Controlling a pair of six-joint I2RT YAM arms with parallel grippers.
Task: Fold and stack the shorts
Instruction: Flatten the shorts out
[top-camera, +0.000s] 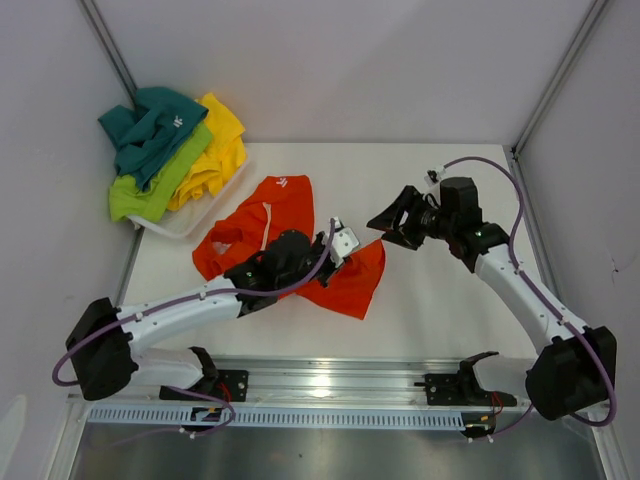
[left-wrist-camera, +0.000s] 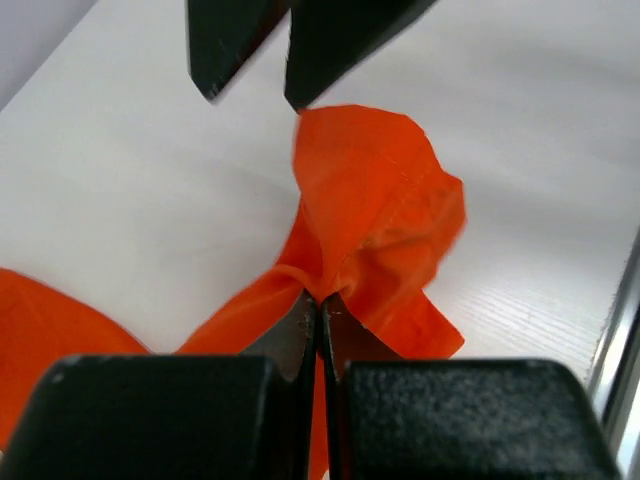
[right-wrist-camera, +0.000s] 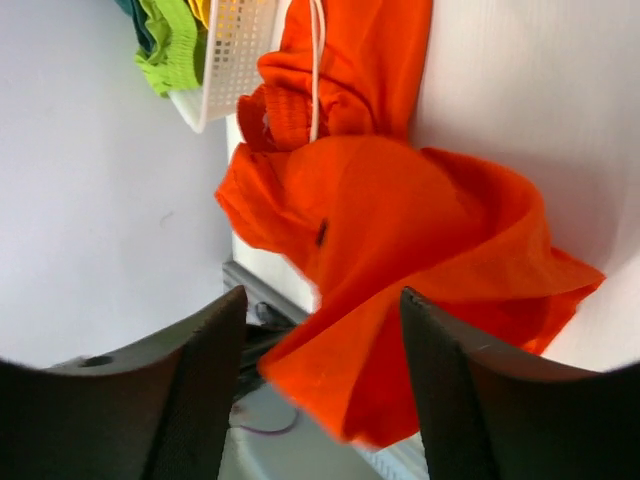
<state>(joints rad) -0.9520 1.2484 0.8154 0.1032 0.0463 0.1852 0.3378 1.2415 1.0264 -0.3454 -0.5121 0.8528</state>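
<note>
**Spotter:** What's nearest you on the left?

**Me:** My left gripper (left-wrist-camera: 320, 305) is clamped shut on a thin fold of the orange shorts (left-wrist-camera: 372, 215). The cloth bunches up just beyond its tips. More of it trails off to the left of the jaws onto the table (left-wrist-camera: 150, 200).

**Spotter:** And the right?

**Me:** My right gripper (right-wrist-camera: 322, 300) is spread wide and holds nothing. In its own camera the shorts fill the gap between the fingers and the space past them. From the left wrist I see its two tips at the far edge of that bunch. I can't tell whether they touch it.

**Spotter:** What could go wrong?

**Me:** My pinch is on one small fold, so I judge a pull before the right closes could slide the cloth free. The two sets of jaws are close, and a careless close on the right could nip several layers or knock my left fingers. The shorts are crumpled, not flat, so folding from here would likely lock in lumps.

**Spotter:** Anything further out?

**Me:** Beyond both jaws, the waistband end lies near the basket (top-camera: 185, 225) holding the other shorts (top-camera: 170, 150). Dragging that way could catch it.
</note>
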